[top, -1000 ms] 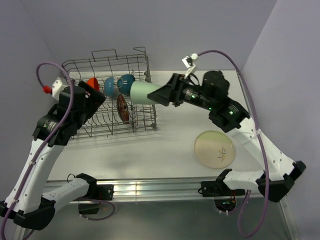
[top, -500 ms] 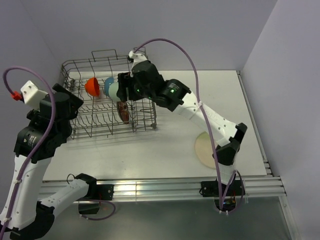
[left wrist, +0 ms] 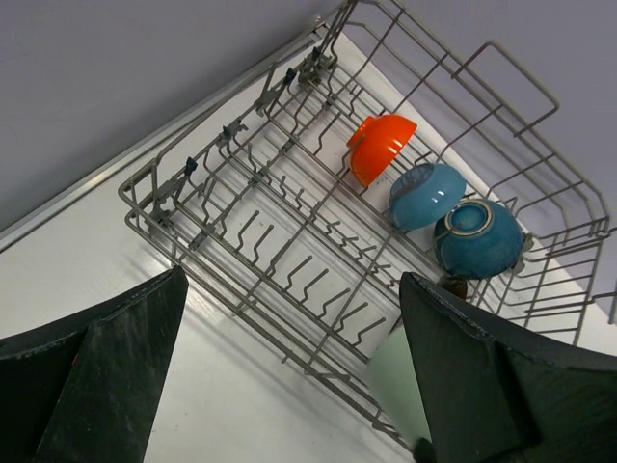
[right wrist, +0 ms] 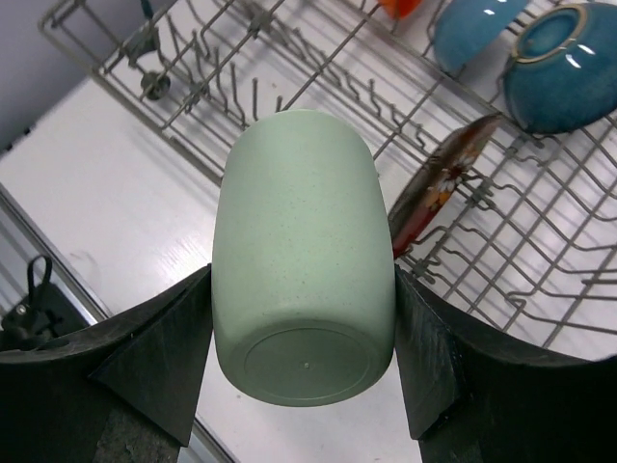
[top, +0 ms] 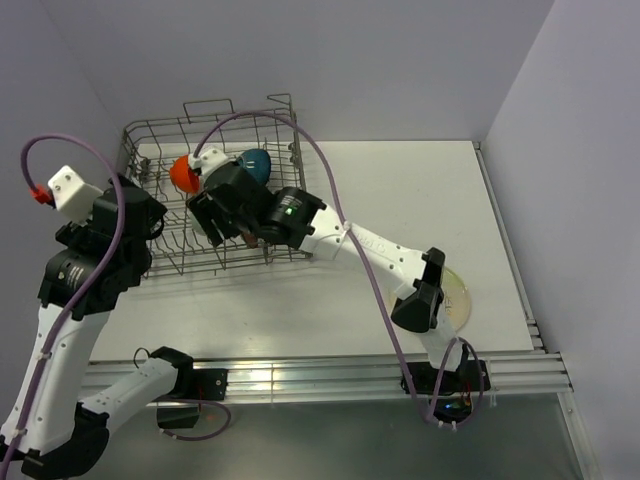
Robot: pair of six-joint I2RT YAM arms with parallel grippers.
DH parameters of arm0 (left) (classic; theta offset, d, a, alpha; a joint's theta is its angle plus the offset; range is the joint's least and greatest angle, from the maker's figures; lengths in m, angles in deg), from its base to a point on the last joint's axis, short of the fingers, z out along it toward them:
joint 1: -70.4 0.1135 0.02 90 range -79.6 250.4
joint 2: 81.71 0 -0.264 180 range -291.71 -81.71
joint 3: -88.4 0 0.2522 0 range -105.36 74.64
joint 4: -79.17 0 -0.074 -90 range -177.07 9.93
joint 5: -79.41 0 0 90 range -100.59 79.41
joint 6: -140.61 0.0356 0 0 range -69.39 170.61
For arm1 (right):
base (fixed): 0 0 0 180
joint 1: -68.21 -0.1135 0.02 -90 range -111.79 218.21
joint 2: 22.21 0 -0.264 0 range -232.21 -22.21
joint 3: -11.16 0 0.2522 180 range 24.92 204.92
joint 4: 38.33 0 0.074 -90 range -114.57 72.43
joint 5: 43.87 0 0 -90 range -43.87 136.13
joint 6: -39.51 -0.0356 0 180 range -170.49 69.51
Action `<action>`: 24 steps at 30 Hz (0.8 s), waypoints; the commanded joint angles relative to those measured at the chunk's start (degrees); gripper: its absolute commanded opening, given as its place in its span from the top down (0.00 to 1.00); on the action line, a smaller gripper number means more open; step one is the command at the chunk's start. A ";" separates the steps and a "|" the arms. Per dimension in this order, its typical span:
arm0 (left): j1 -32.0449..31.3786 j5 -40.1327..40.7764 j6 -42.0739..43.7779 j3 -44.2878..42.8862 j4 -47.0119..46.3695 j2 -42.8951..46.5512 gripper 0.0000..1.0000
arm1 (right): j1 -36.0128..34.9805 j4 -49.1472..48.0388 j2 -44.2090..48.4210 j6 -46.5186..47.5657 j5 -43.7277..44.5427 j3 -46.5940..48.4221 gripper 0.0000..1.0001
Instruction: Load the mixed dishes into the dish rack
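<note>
My right gripper [right wrist: 304,338] is shut on the pale green cup [right wrist: 301,260], whose base faces the wrist camera. It holds the cup above the front left part of the grey wire dish rack [top: 225,130]. In the top view the gripper [top: 212,218] hides part of the cup. In the rack stand the orange bowl [left wrist: 379,145], the small blue bowl [left wrist: 427,193], the teal bowl [left wrist: 479,236] and the red floral plate [right wrist: 439,188], which is on edge. The cream plate [top: 458,297] lies on the table at the right. My left gripper [left wrist: 289,386] is open and empty, left of the rack.
The right arm [top: 350,240] stretches across the table from its base to the rack. The rack's loop handles [top: 208,104] rise at its far side near the back wall. The white table [top: 400,190] ends at a metal rail in front.
The right arm has swung left with the cup, from the rack's right side to above its front left part. The left arm has pulled back to the left, away from the rack.
</note>
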 commanded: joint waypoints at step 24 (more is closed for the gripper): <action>0.25 1.07 0.94 4.45 -6.37 13.84 0.08 | -1.32 -9.72 -16.58 18.58 7.49 8.47 1.00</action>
